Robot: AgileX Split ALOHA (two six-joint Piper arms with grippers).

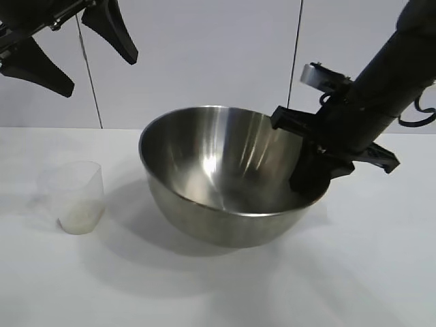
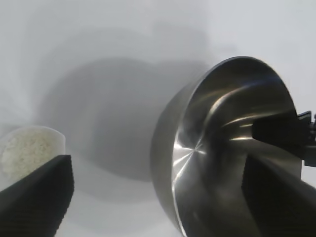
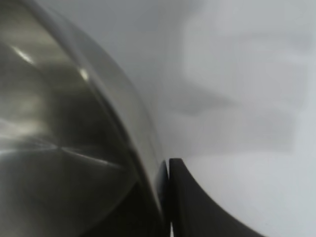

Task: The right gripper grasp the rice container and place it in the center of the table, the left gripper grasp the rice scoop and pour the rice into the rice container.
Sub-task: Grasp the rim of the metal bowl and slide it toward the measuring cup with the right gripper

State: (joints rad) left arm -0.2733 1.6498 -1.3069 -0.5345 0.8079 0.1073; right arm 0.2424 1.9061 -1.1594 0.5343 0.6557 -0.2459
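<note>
While the white desk [image 1: 381, 272] carries everything else, the tilted rice container [image 1: 225, 177] hangs just above mid-desk, apparently empty, its rim pinched by the right pincer [image 1: 310, 178], reaching steeply down. The left pincer [image 1: 85, 58] hangs spread above the rice scoop [image 1: 73, 196], which holds rice [image 2: 24, 150].
</note>
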